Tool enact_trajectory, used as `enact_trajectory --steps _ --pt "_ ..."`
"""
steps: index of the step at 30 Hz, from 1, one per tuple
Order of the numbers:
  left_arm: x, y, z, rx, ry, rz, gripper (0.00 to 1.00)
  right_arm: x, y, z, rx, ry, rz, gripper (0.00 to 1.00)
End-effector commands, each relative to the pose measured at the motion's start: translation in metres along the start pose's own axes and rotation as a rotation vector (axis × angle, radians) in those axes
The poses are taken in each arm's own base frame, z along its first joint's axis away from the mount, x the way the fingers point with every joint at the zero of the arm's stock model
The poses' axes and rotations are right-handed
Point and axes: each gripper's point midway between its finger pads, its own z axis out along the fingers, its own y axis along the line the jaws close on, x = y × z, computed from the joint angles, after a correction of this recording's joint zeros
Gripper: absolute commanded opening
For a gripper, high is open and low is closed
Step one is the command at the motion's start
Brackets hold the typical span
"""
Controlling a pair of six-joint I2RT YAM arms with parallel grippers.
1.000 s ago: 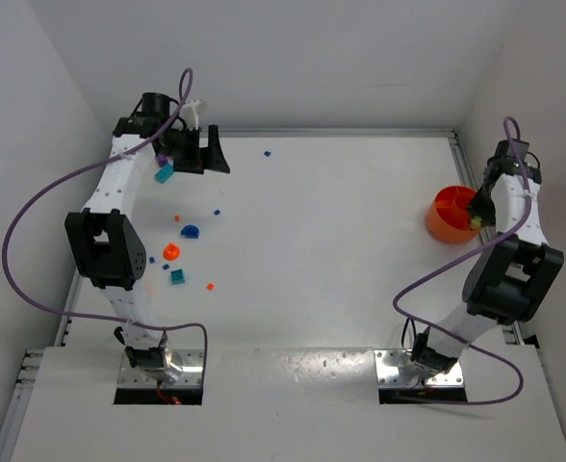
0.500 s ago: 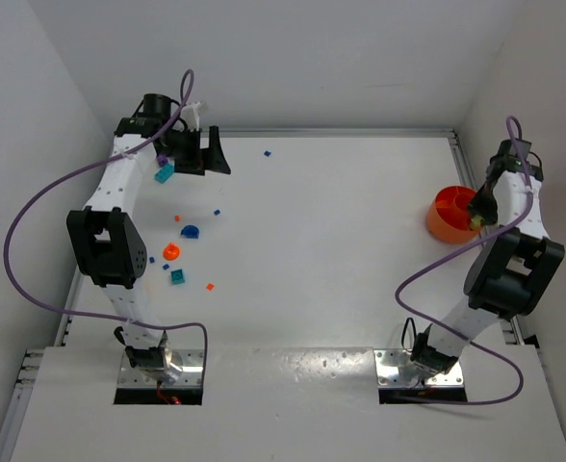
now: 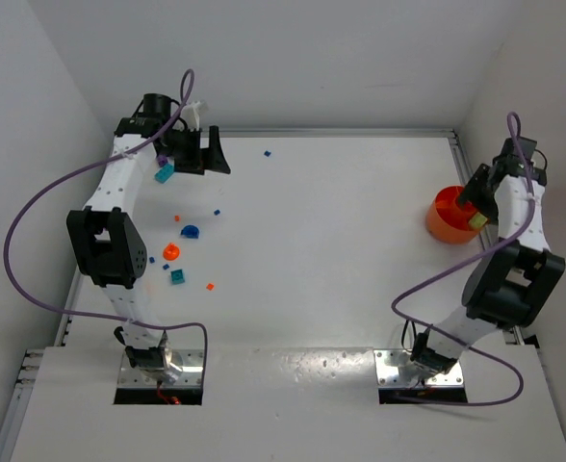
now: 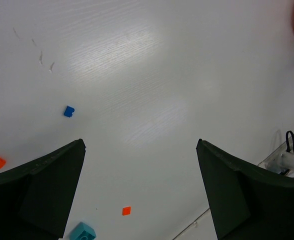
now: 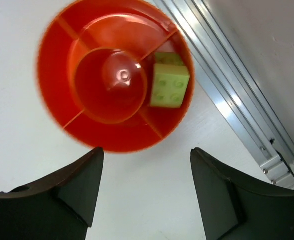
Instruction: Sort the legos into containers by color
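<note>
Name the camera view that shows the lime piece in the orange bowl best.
The right wrist view: the lime piece sits sharp in an outer compartment of the orange bowl, studs visible. The top external view shows only a lime speck at the bowl's rim. The left wrist view catches just the bowl's edge, no lime piece.
</note>
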Motion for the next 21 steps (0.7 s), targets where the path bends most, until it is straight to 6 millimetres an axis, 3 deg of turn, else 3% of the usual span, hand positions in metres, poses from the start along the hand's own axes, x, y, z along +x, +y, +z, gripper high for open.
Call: enact_trajectory --steps 1,3,4,5,6,8,9,12,17,21 --pt "-0.019 -0.011 -0.022 -0.019 -0.086 0.077 1.00 -0.029 0.024 -0.074 -0.211 -0.243 -0.073 0.70" --pt "-0.021 -0.007 -0.027 -0.072 -0.107 0.043 1.00 -0.023 0.040 -0.096 -0.319 -0.294 -0.133 0.77" --pt "-0.025 0.000 -0.036 -0.117 -0.128 0.026 1.00 -0.024 0.044 -0.121 -0.373 -0.357 -0.187 0.82" --pt "-0.030 0.001 -0.043 -0.123 -0.157 0.008 1.00 -0.019 0.051 -0.129 -0.412 -0.371 -0.232 0.99" --pt "-0.028 0.015 -0.049 -0.145 -0.168 -0.018 1.00 -0.017 0.057 -0.140 -0.451 -0.396 -0.278 0.99" --pt "-0.021 0.025 -0.051 -0.094 -0.187 -0.043 1.00 0.000 0.069 -0.157 -0.547 -0.410 -0.416 0.99" --pt "-0.020 0.039 -0.066 -0.103 -0.224 -0.065 1.00 0.006 0.077 -0.159 -0.574 -0.405 -0.468 0.99" --pt "-0.002 0.073 -0.070 -0.171 -0.202 -0.041 1.00 0.021 0.092 -0.169 -0.656 -0.373 -0.517 0.98" --pt "0.008 0.132 -0.104 -0.417 -0.198 0.061 1.00 0.038 0.120 -0.168 -0.726 -0.340 -0.568 0.92" --pt "0.003 0.158 -0.101 -0.494 -0.167 0.156 0.94 0.045 0.137 -0.164 -0.779 -0.298 -0.566 0.91"
